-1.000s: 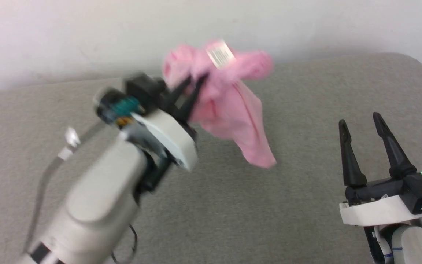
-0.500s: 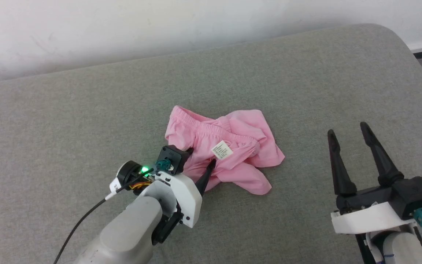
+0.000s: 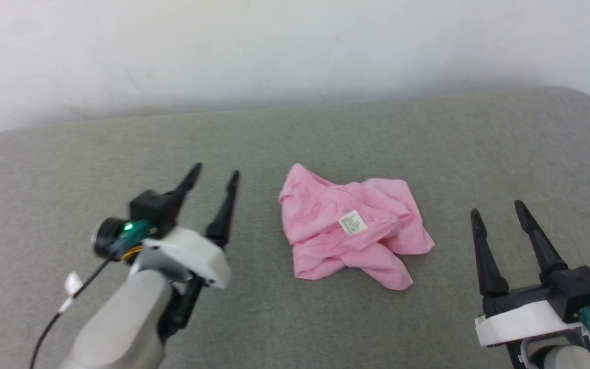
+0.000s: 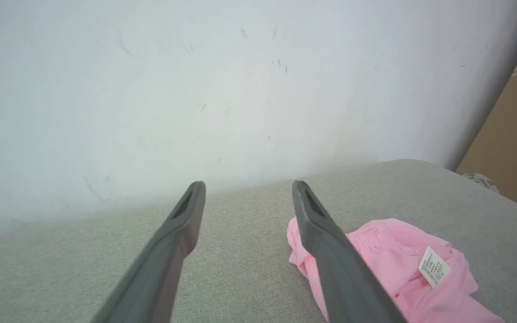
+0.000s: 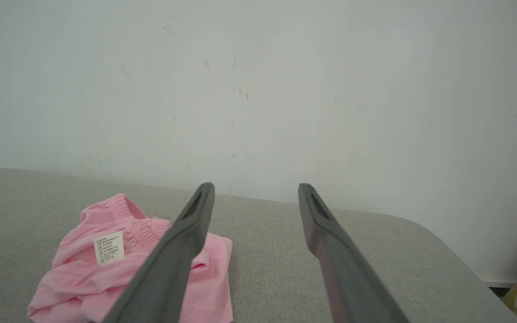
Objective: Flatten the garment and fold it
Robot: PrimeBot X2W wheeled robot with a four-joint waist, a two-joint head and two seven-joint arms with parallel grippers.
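Tech1: L gripper [image 3: 215, 171] let go since prev frame, backed off; garment [image 3: 351, 230] lies crumpled on grey cushion [image 3: 325, 133].
Tech2: Head view?
Tech1: L gripper spread, garment at its 3 o'clock, apart. R gripper [image 3: 497, 208] spread too, garment at its 10.
Tech2: Wrists?
Tech1: L wrist: garment 4 o'clock. R wrist: 8 o'clock, label [image 5: 108, 247] up.

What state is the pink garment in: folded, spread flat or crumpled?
Crumpled. The garment lies bunched on the grey surface, its layers overlapping unevenly, white label on top.
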